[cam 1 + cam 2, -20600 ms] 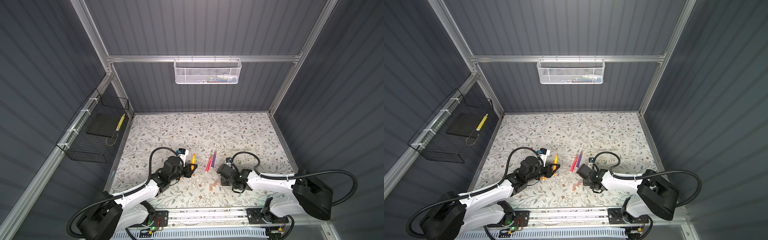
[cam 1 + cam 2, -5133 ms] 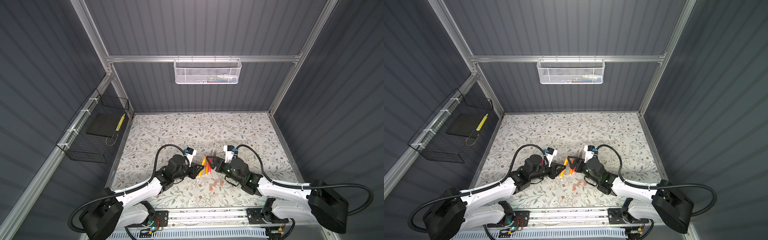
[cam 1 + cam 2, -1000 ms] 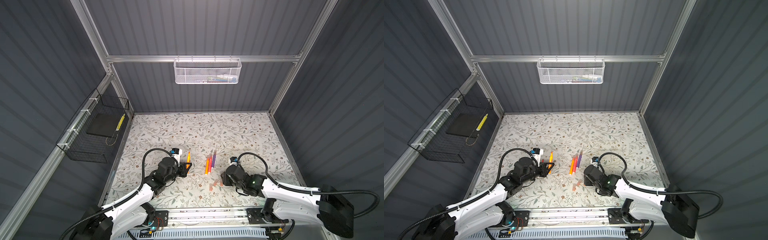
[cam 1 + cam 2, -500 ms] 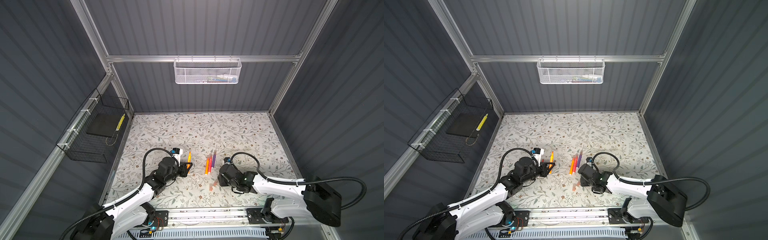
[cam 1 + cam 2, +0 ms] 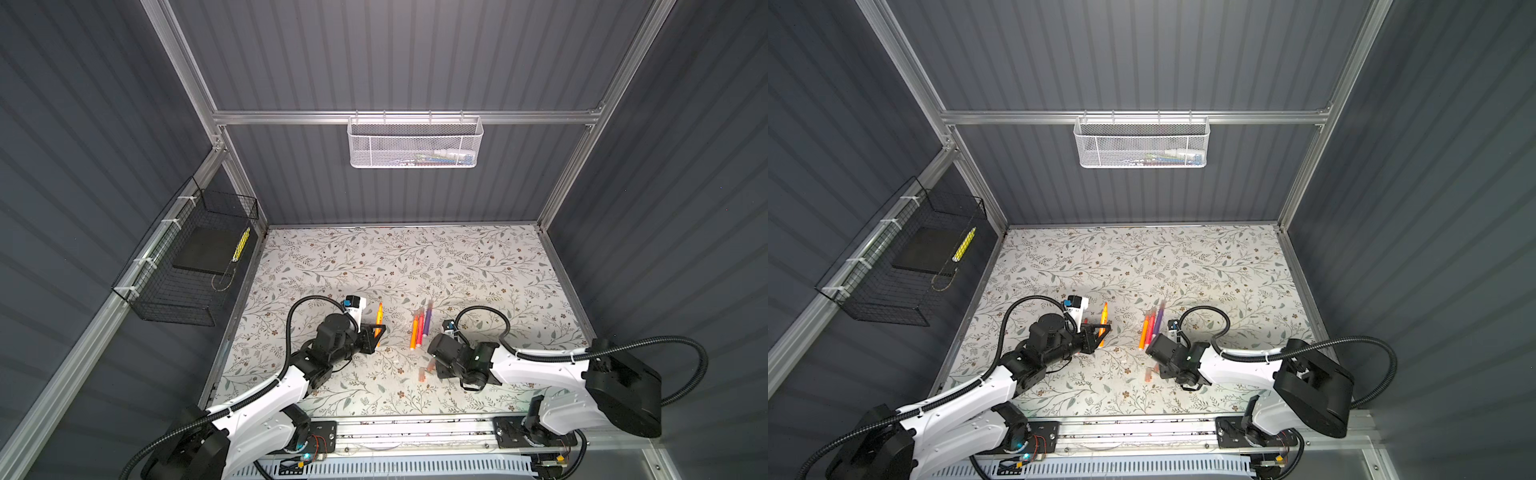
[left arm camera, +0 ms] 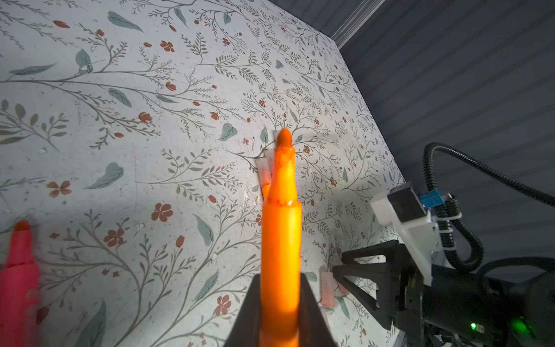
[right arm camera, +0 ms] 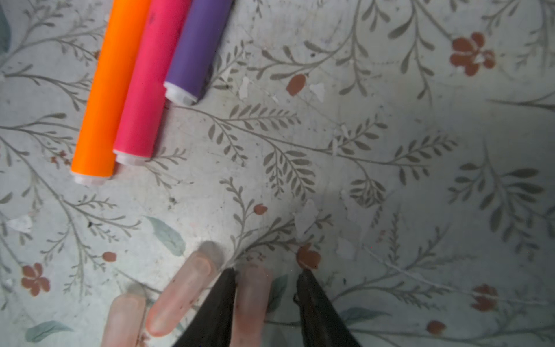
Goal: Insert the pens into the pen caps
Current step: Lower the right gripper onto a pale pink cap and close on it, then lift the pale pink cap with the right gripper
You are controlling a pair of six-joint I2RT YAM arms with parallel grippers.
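Note:
My left gripper [image 6: 280, 303] is shut on an orange pen [image 6: 280, 240], held above the mat with its bare tip pointing away; both top views show this pen [image 5: 379, 319] [image 5: 1103, 318]. An orange pen [image 7: 111, 90], a pink pen [image 7: 147, 84] and a purple pen [image 7: 195, 48] lie side by side on the mat. Three pale pen caps lie near the front. My right gripper [image 7: 267, 273] is open and straddles one cap [image 7: 252, 300]: one finger touches it, the other stands apart. The other two caps [image 7: 183, 294] [image 7: 123, 318] lie beside it.
A pink-red pen [image 6: 18, 285] lies on the floral mat [image 5: 478, 266] near the left gripper. A black wire basket [image 5: 187, 270] hangs on the left wall and a white mesh basket [image 5: 415, 143] on the back rail.
The right gripper has shifted left onto the caps and its jaws have widened around one cap. The left arm still holds the orange pen in nearly the same place.

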